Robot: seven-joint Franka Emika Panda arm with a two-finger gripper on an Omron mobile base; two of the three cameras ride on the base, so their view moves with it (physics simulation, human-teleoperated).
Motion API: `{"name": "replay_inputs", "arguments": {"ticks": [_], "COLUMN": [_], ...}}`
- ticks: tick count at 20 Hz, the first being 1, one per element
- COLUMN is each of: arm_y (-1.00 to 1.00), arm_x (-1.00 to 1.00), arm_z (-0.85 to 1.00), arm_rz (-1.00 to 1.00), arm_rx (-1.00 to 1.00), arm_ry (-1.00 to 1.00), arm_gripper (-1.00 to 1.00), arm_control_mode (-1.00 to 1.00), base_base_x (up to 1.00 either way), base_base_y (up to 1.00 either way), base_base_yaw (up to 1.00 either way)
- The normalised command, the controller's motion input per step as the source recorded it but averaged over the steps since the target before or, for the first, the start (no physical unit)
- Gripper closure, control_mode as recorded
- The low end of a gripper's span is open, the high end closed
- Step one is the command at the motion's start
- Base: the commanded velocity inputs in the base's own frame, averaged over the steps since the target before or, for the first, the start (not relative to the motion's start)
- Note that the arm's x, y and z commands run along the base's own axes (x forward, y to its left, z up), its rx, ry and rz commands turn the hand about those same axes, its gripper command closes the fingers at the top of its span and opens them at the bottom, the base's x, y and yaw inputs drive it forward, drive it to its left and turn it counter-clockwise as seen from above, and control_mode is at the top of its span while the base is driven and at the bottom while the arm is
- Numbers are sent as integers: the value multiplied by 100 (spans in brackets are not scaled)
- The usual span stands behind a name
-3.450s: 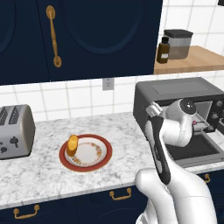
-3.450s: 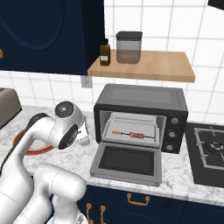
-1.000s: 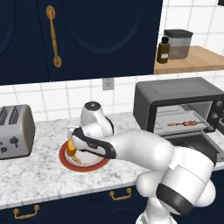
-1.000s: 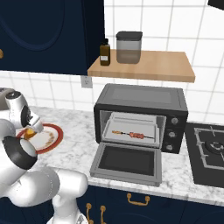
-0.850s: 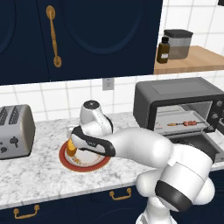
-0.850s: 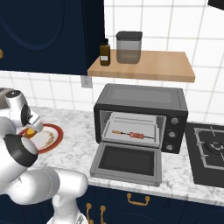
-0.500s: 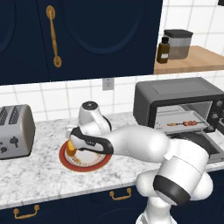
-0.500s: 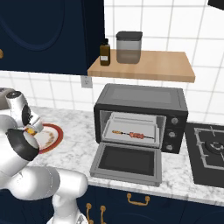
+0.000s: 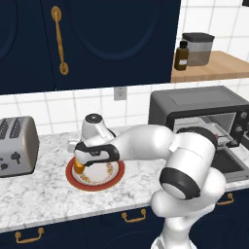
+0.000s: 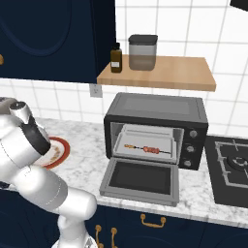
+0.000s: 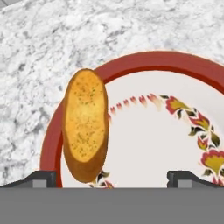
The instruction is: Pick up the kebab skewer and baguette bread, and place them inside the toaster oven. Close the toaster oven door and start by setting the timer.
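Note:
The golden baguette bread (image 11: pixel 85 124) lies on the left side of a red-rimmed plate (image 11: pixel 144 61). My gripper (image 11: pixel 112 178) hangs open just above the plate, its left fingertip (image 11: pixel 41 177) close beside the loaf's near end and the right one far off. In the left base view the gripper (image 9: pixel 80 163) covers most of the baguette (image 9: pixel 78 168). The kebab skewer (image 10: pixel 147 148) rests on the rack inside the toaster oven (image 10: pixel 157 109). The toaster oven door (image 10: pixel 140 180) is dropped open, flat towards the counter's front.
A silver two-slot toaster (image 9: pixel 17 146) stands left of the plate (image 9: pixel 104 176). Above the oven is a wooden shelf (image 10: pixel 160 72) with a brown bottle and a canister. A black hob (image 10: pixel 232 167) lies right of the oven. Dark cabinets hang overhead.
The arm has swung from the oven to the plate. In the last second the gripper has edged left and lower over the baguette.

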Motion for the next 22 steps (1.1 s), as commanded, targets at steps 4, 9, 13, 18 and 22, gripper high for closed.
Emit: {"name": "replay_inputs", "arguments": {"ticks": [4, 9, 13, 18, 22], "arm_y": [27, 13, 4, 16, 14], "arm_x": [16, 15, 25, 9, 14], "arm_z": [-34, -33, -12, -6, -22], "arm_rz": [0, 0, 0, 0, 0], "arm_rx": [0, 0, 0, 0, 0], "arm_ry": [0, 0, 0, 0, 0], "arm_gripper": [-100, -100, -100, -100, -100], "arm_control_mode": [-100, -100, -100, -100, -100], "base_base_x": [0, 0, 0, 0, 0], "base_base_y": [0, 0, 0, 0, 0], "base_base_yaw": [0, 0, 0, 0, 0]}}
